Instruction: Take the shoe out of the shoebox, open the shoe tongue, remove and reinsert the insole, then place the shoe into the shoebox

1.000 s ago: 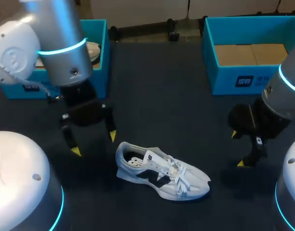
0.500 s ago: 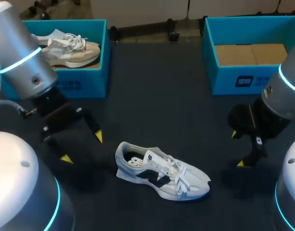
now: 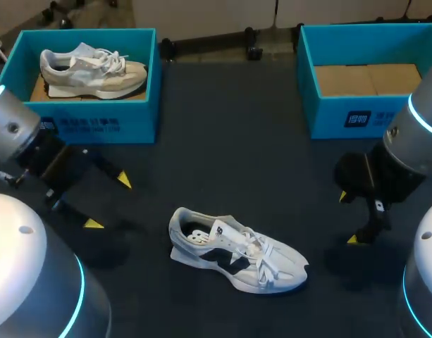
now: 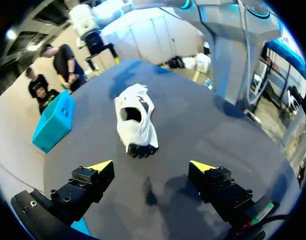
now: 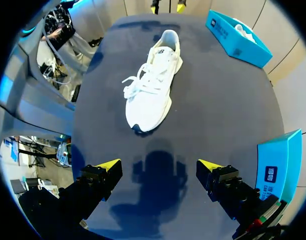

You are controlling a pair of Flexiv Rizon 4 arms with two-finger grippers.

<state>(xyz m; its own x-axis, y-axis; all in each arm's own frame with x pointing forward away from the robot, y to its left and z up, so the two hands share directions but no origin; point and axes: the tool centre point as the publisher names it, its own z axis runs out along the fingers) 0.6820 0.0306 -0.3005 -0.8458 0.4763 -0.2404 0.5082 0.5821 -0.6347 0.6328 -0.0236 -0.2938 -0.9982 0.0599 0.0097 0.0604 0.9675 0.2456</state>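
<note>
White shoe (image 3: 237, 250) resting on its sole on the dark table (image 3: 230, 127), outside the empty blue shoebox (image 3: 328, 116).
Ahead of the left gripper (image 3: 108, 203), heel toward its released, wide-spread jaws; toe toward the right gripper (image 3: 347, 217), jaws likewise released, gripping nothing.

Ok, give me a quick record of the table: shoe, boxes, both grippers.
white shoe: on the table, upright on its sole, outside both boxes
left shoebox: holds a second shoe
right shoebox: no shoe inside
left gripper: open, empty, clear of the white shoe
right gripper: open, empty, clear of the white shoe
</note>
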